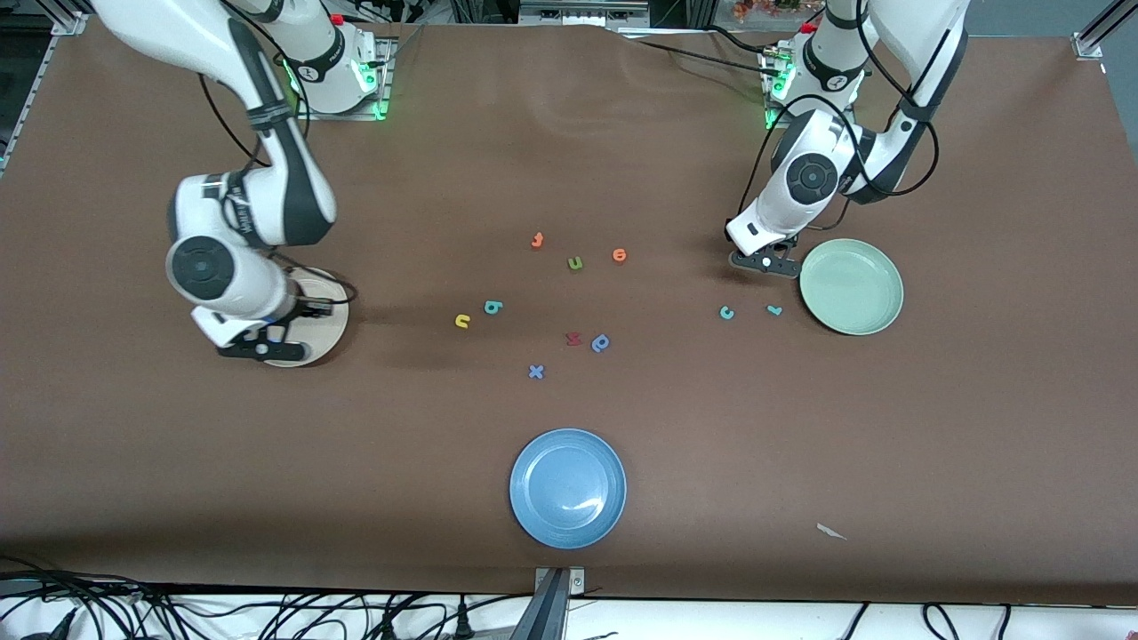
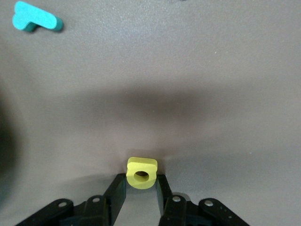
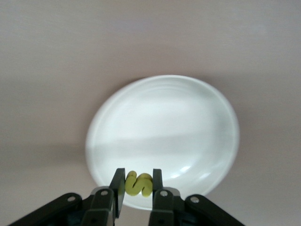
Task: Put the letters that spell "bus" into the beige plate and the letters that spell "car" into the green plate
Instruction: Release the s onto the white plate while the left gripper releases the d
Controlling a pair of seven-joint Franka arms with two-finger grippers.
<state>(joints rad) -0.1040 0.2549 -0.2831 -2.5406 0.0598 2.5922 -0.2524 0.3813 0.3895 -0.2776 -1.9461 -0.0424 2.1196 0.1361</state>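
Note:
My left gripper [image 1: 763,263] [image 2: 141,179] is down at the table beside the green plate [image 1: 851,286], shut on the yellow "a" [image 2: 141,172], one finger against each side of it. The teal "c" [image 1: 726,312] and teal "r" [image 1: 774,310] [image 2: 35,22] lie on the table a little nearer the front camera. My right gripper [image 1: 260,348] [image 3: 138,181] hangs over the edge of the beige plate [image 1: 331,313] [image 3: 164,122], shut on the yellow "s" [image 3: 138,184]. The yellow "u" [image 1: 461,321] and teal "b" [image 1: 493,308] lie mid-table.
Other letters are scattered mid-table: an orange one [image 1: 537,240], an olive "u" [image 1: 575,263], another orange one [image 1: 620,256], a red one [image 1: 573,338], a blue "p" [image 1: 601,343], a blue "x" [image 1: 535,372]. A blue plate [image 1: 567,487] sits near the front edge.

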